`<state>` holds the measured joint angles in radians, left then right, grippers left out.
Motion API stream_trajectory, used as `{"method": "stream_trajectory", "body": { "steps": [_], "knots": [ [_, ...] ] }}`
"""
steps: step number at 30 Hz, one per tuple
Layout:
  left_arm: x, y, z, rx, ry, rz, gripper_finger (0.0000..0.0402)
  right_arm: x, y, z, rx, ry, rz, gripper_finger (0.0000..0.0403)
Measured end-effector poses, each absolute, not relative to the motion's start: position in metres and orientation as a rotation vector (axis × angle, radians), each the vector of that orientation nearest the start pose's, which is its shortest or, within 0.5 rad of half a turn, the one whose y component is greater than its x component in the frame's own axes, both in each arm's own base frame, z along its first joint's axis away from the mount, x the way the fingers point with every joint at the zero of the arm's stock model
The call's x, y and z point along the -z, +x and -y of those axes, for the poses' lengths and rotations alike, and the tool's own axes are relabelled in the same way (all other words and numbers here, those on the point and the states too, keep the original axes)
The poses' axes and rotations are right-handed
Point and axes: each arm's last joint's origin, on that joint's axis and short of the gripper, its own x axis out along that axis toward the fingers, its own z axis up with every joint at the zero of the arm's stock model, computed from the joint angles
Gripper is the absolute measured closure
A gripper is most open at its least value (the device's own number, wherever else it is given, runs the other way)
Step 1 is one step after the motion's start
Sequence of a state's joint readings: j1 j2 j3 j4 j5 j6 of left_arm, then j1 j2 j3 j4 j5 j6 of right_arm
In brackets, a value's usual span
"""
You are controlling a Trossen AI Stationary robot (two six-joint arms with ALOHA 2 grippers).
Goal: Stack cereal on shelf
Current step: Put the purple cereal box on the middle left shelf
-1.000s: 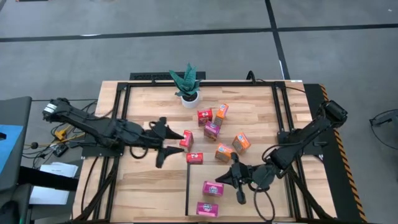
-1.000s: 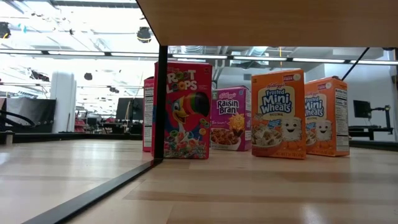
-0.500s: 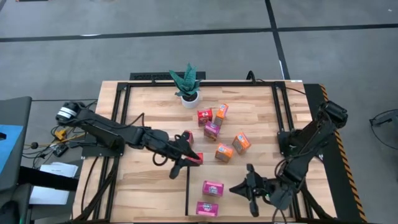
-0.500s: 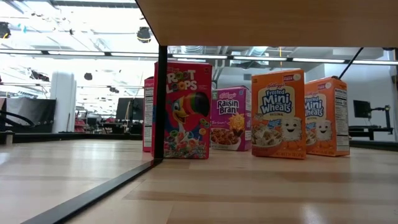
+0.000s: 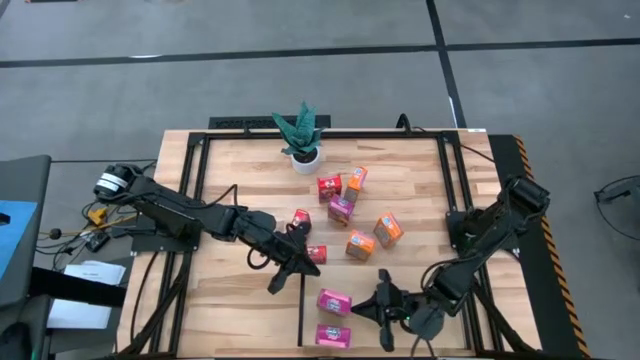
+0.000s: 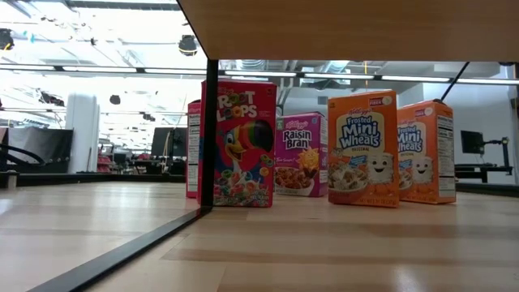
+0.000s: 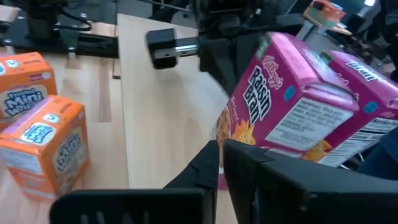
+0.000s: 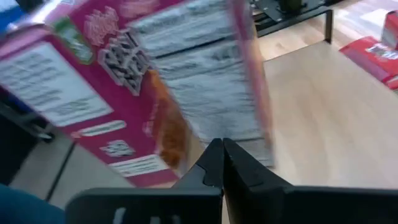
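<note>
High view: the left gripper (image 5: 290, 262) is seen at about 9 o'clock of the table's centre, its fingers drawn together with nothing seen between them. Just beside it, at its 2 o'clock, a red box (image 5: 316, 254) lies by the black strip that borders the shelf (image 5: 350, 277). A second red box (image 5: 301, 219) is found at 12 o'clock of the gripper, off the panel.

Further right, two magenta boxes are already on the shelf: one (image 5: 333, 301) near its left edge, another (image 5: 331, 335) at 6 o'clock of it, close to the table's near edge. The remaining cereal, among it the orange pair (image 5: 359, 245), is scattered toward 12 o'clock, short of the plant (image 5: 301, 135).

The right gripper (image 5: 385, 305) is placed at 3 o'clock of the upper magenta box, near it, with its fingers also pressed together and empty; whether the box is touched cannot be told.

The step in hand is judged to be the bringing of both shut grippers to the upper magenta box, since nothing is stacked yet. For the next move, the jaws are to be kept shut as the left gripper is brought to the upper magenta box. The left fingers would then need to be set against the left side of that box, opposite the right gripper, so that it can be lifted without being tipped.
</note>
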<state>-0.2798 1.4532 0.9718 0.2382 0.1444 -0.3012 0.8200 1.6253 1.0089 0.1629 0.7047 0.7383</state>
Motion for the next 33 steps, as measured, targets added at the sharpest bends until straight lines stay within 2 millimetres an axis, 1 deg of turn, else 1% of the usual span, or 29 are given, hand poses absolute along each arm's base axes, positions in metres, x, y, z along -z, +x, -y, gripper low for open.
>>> {"method": "stream_trajectory", "body": {
  "steps": [4, 10, 13, 17, 25, 33],
  "knots": [
    [-0.281, 0.313, 0.095, 0.389, -0.287, -0.325, 0.0400, -0.241, 0.257, -0.241, -0.003, 0.412, -0.338, 0.0385],
    [-0.281, 0.313, 0.096, 0.391, -0.342, -0.333, 0.0401, -0.240, 0.258, -0.240, 0.002, 0.413, -0.343, 0.0377],
    [-0.279, 0.310, 0.102, 0.424, -0.377, -0.370, 0.0401, -0.240, 0.258, -0.240, 0.002, 0.415, -0.343, 0.0385],
    [-0.278, 0.307, 0.112, 0.431, -0.379, -0.386, 0.0401, -0.240, 0.257, -0.241, -0.001, 0.416, -0.343, 0.0391],
    [-0.279, 0.303, 0.122, 0.370, -0.377, -0.370, 0.0401, -0.240, 0.259, -0.238, 0.009, 0.426, -0.342, 0.0372],
    [-0.281, 0.304, 0.127, 0.377, -0.391, -0.329, 0.0401, -0.240, 0.262, -0.236, 0.015, 0.408, -0.341, 0.0390]
  ]
}}
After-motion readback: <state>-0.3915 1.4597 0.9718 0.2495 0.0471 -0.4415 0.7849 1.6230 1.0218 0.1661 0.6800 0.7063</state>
